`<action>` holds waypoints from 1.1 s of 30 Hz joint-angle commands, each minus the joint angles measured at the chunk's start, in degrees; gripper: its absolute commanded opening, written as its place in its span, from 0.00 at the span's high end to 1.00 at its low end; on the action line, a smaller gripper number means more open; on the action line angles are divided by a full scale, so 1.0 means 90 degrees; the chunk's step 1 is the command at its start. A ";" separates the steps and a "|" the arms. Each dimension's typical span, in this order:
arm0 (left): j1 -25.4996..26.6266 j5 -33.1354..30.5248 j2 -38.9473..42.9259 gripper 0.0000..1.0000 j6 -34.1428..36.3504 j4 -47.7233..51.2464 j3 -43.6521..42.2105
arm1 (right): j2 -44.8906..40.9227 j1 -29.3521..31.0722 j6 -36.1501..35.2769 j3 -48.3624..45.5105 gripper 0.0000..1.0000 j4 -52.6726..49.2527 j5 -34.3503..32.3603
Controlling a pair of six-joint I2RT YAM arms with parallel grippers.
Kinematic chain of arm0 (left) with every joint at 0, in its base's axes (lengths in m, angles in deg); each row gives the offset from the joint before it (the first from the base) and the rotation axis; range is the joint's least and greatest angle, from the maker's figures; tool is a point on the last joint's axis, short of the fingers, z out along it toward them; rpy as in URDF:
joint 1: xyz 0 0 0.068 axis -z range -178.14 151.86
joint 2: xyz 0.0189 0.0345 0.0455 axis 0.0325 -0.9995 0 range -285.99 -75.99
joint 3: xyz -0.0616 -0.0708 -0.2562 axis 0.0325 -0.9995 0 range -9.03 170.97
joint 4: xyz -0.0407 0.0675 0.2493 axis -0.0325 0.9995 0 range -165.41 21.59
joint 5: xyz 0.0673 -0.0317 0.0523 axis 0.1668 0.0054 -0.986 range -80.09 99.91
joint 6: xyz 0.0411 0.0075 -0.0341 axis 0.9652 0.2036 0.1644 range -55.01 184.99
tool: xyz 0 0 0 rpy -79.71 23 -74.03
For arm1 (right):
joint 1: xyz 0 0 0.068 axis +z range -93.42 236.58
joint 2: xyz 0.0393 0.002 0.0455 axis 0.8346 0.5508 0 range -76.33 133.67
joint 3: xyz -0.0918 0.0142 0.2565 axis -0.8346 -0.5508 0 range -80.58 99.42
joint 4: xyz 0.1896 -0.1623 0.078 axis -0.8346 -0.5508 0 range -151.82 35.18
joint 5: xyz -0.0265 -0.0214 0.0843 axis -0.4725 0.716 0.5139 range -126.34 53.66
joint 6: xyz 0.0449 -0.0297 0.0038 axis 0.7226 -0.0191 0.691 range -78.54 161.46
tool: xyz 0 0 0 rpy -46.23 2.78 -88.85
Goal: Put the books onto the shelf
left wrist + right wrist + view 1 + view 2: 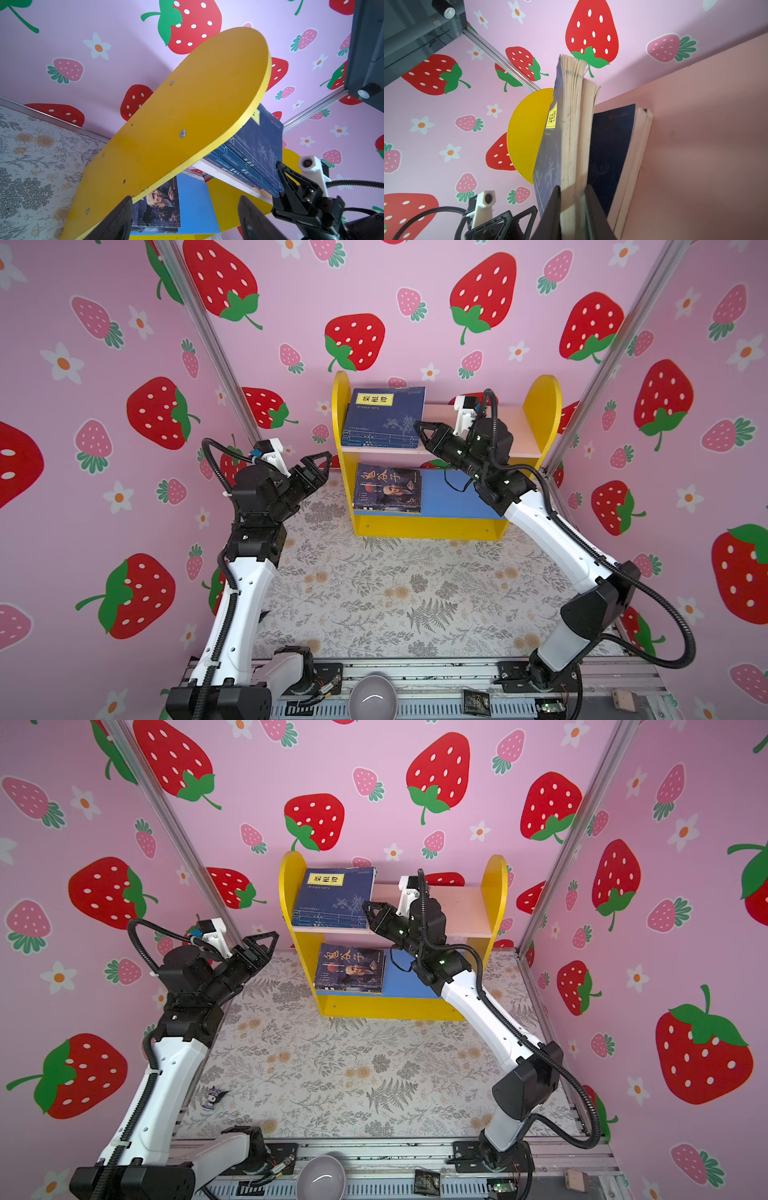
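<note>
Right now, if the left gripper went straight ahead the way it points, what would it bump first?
Probably the shelf's yellow side panel: the open left gripper points at its outer face, with nothing visible between. Exact depth is unclear.

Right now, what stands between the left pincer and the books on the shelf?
The shelf's yellow side panel stands between the left pincer and the books; the left wrist view shows it hiding part of them.

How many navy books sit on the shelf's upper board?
4 navy books, stacked left on the pink upper board: the right gripper pinches the top two; two lie flat beneath. None seems hidden.
</note>
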 commanded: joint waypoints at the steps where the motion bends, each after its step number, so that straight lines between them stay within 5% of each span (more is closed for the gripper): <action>1: -0.0021 -0.0027 -0.0012 0.20 -0.0020 -0.0112 0.0000 | -0.0350 -0.0169 -0.0040 -0.0178 0.89 0.0796 0.0015; 17: -0.0026 -0.0038 -0.0078 0.20 -0.0097 -0.0082 0.0019 | 0.0335 -0.0680 0.0570 0.0657 0.89 0.0395 0.1822; 33: -0.0025 -0.0057 -0.0046 0.20 -0.0174 -0.0108 -0.0031 | 0.0427 -0.0642 0.0712 0.0641 0.91 0.0508 0.1598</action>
